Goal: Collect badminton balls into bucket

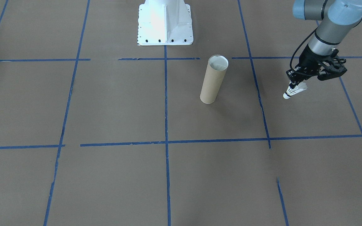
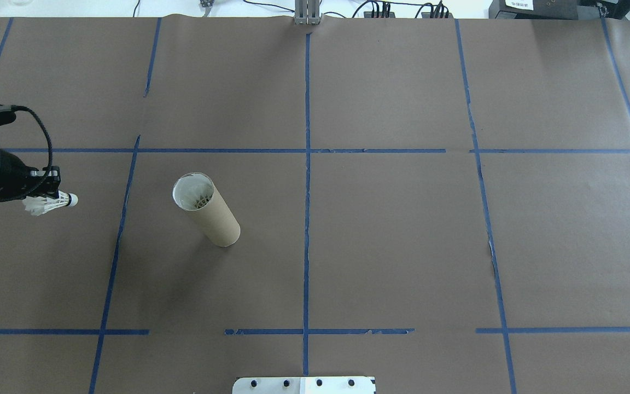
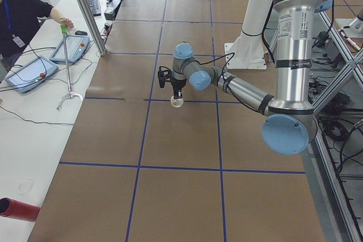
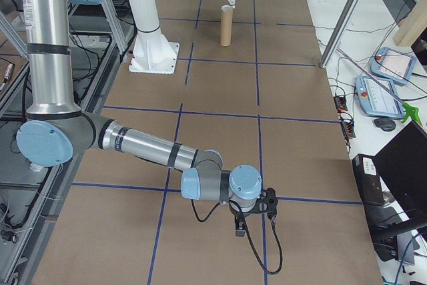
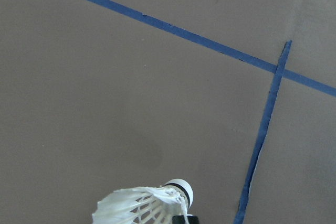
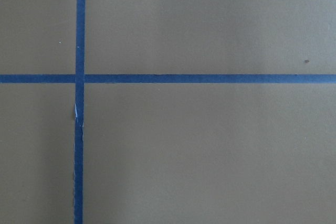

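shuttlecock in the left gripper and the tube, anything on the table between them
Nothing but bare brown paper and one blue tape line. The overhead view shows it: the shuttlecock in the left gripper is off to the tube's side.

Two arms: silver tube links, light-blue joint caps, black bands and small label text on left arm. Black gripper (image 1: 295,86) with black looped cable (image 2: 41,137). White bolted base (image 1: 165,23), white column.
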Controlling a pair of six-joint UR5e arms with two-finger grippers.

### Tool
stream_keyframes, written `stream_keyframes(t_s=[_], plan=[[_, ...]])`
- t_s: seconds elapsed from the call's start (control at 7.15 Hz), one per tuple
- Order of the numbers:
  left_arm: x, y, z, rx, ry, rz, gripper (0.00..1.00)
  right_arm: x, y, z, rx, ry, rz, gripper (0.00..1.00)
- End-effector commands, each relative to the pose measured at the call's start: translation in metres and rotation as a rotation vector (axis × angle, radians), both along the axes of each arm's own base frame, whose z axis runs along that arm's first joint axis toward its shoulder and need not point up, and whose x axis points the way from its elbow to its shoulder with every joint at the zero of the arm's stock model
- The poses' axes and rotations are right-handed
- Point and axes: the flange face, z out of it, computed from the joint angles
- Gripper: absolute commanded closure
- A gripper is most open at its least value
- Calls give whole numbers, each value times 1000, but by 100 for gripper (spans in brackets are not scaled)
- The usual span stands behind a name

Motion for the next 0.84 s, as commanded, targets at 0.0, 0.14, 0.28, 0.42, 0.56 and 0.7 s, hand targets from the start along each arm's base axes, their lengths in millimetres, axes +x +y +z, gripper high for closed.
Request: stream_keyframes(t_s=[0.0, 0.14, 0.28, 0.42, 0.56, 0.7], plan=[[4, -45, -105, -23, -83, 10, 100, 0, 0, 0, 0, 0, 0, 0], [8, -51, -137, -62, -116, 12, 100, 0, 0, 0, 0, 0, 0, 0], [10, -52, -164, -110, -152, 15, 100, 0, 0, 0, 0, 0, 0, 0], [7, -50, -194, -125, -186, 8, 100, 0, 0, 0, 0, 0, 0, 0], [-1, -42, -208, -115, -206, -4, 100, 0, 0, 1, -2, 0, 0, 0], [-8, -32, -228, -118, -211, -3, 100, 0, 0, 0, 0, 0, 0, 0]])
